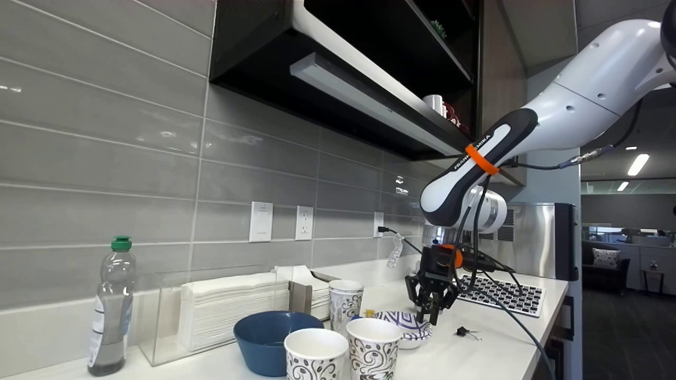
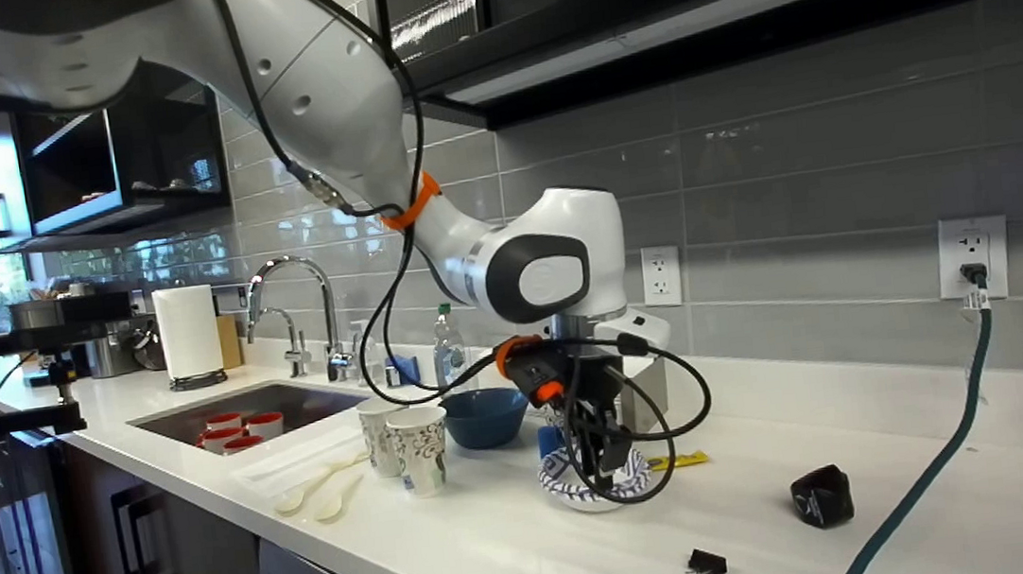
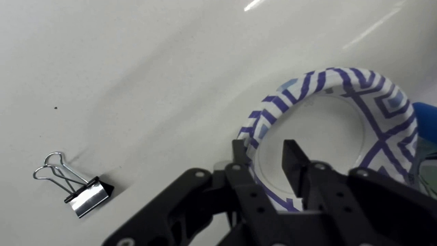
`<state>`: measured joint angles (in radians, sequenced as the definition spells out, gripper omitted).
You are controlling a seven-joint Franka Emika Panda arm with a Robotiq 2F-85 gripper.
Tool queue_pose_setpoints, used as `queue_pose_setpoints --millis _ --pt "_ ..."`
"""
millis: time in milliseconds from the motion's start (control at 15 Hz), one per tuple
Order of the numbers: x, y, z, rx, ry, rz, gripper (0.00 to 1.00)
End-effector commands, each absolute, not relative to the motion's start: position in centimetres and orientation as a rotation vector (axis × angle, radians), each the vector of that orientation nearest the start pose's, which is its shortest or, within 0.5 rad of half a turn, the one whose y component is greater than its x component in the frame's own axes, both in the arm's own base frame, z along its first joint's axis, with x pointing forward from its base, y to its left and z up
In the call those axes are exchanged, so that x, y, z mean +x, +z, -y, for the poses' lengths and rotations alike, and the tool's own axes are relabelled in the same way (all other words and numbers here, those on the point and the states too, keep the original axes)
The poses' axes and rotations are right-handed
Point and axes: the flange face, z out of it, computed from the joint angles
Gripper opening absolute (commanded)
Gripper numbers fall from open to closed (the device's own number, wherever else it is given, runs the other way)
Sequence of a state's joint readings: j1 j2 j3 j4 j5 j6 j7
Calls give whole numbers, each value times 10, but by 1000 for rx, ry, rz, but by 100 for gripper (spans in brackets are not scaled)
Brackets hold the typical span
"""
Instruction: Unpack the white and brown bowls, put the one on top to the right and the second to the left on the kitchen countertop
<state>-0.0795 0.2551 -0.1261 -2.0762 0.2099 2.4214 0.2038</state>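
Observation:
A shallow white bowl with a dark purple-blue pattern [image 3: 327, 130] sits on the pale kitchen countertop [image 3: 136, 85]. It shows in both exterior views [image 1: 401, 319] [image 2: 562, 477]. Its rim looks layered in places, but I cannot tell whether a second bowl is nested inside or under it. My gripper [image 3: 263, 145] is open and low over the bowl's near rim, also seen in both exterior views [image 1: 426, 316] [image 2: 600, 477]. One finger is just outside the rim and the other is over the inside. The rim runs between them, not clamped.
Patterned paper cups [image 1: 317, 353] [image 1: 374, 348] and a plain blue bowl [image 1: 269, 343] stand near the bowl. Another cup [image 1: 346, 301] is by the napkin holder [image 1: 232, 306]. A binder clip [image 3: 87, 198], a black object [image 2: 822, 497] and plastic spoons [image 2: 305, 489] lie on the counter.

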Motion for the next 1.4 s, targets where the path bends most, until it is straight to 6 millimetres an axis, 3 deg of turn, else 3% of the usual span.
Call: queue_pose_setpoints --millis 0,267,333,467,800,1333 --pt "585 314 125 -2895 -149 -869 56" --pt "585 313 126 -2896 -147 -874 69" --pt "586 313 127 -2896 -147 -874 40" --pt "586 313 127 -2899 -146 -874 37" --pt "585 312 128 -2901 -145 -879 2" --pt "584 314 132 -2895 -154 -891 0"
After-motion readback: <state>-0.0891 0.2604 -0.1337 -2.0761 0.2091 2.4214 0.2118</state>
